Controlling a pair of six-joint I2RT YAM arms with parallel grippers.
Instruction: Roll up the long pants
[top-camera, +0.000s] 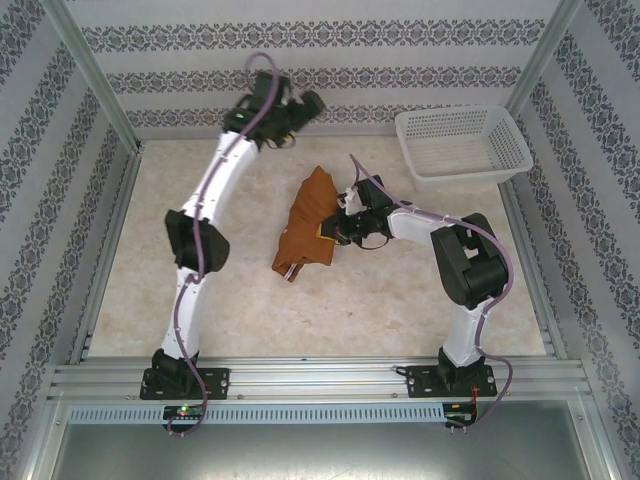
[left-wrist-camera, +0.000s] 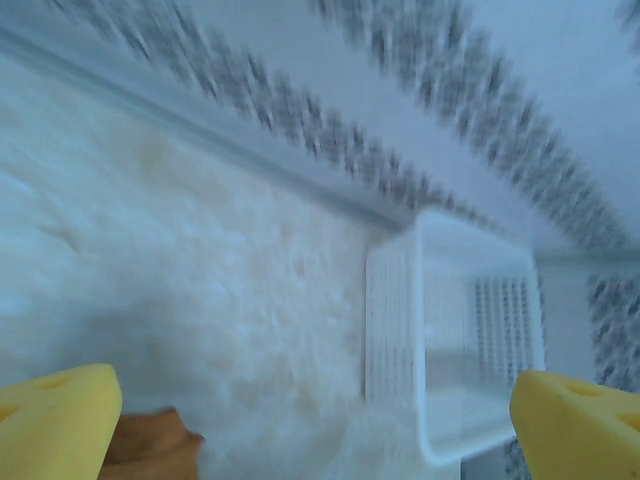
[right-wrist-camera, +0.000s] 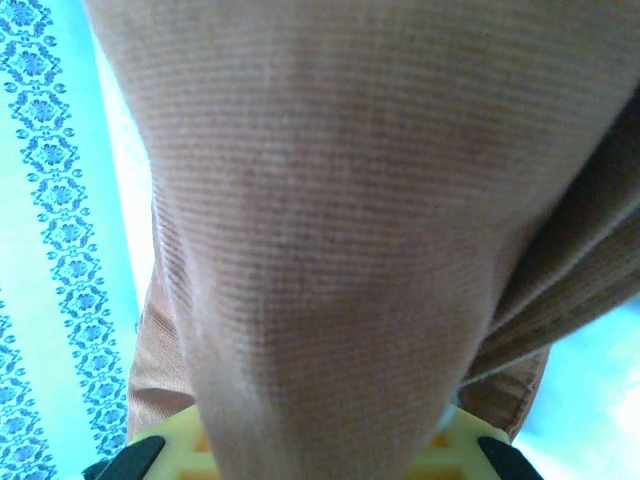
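Rust-brown soft cloth long pants lie bunched at centre frame, long axis running top to bottom, leaning lower left. At their right edge the right gripper pinches the cloth; the left gripper, upper centre, gapes empty, well apart.

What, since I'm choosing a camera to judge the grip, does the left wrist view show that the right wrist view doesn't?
Left wrist: the white basket standing on the marbled table, framed by the wide-open left gripper. Right wrist: the long pants in close-up, their fine ribbed weave draped over the right gripper, which is shut on the cloth. Both: rust-brown cloth of the pants, just a small corner in the left wrist view, and the patterned wall.
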